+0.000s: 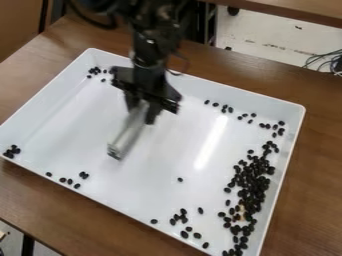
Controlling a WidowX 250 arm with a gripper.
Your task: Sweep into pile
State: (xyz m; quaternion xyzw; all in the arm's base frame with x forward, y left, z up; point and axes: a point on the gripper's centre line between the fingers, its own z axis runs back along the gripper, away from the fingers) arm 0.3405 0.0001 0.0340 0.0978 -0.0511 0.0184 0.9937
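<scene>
The black gripper (143,107) hangs over the upper left-middle part of the white tray (133,172), shut on a light grey, stick-like tool (128,131) that slants down to the lower left. Small black beans (250,180) lie in a dense heap along the tray's right side. Loose beans are scattered near the upper right edge, and small clusters lie in the upper left corner, the left corner, along the lower left edge and near the bottom. One lone bean (180,179) rests toward the lower middle.
Raised walls run round the tray, which stands on a brown wooden table (320,165). Cables (327,61) show at the upper right beyond the table, above a pale floor. Another wooden surface (294,9) crosses the top right.
</scene>
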